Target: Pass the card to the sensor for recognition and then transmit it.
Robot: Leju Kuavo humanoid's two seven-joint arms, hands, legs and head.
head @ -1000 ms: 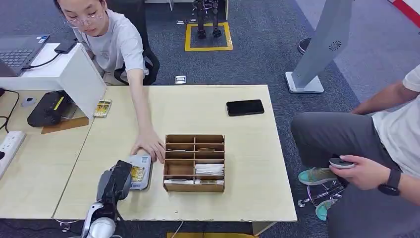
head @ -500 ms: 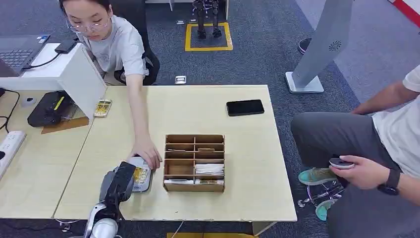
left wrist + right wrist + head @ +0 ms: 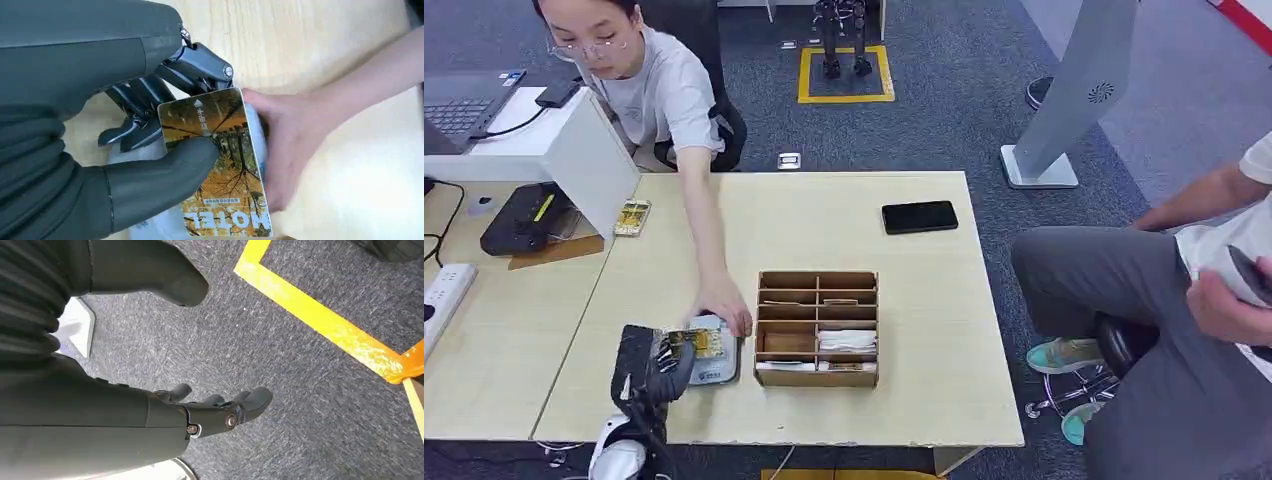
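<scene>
My left hand [image 3: 656,362] grips a hotel card [image 3: 220,160] printed with yellow autumn trees, thumb on its face and fingers behind it. I hold the card [image 3: 701,345] flat over a small pale grey sensor pad [image 3: 714,372] on the table, left of the wooden box. A person's hand [image 3: 722,302] rests on the far end of the sensor, and shows close beside the card as a hand [image 3: 295,145] in the left wrist view. My right hand [image 3: 215,412] hangs over the carpet, fingers apart and holding nothing.
A compartmented wooden box [image 3: 817,327] with cards and white paper stands right of the sensor. A black phone [image 3: 919,216] lies at the table's far right. Another card [image 3: 631,216] lies near a white partition [image 3: 574,150]. A seated person's leg [image 3: 1104,275] is close to the table's right side.
My left hand has turned the card flat over the sensor. The person's hand stayed on the sensor. The person at right lifted the hand with the remote.
</scene>
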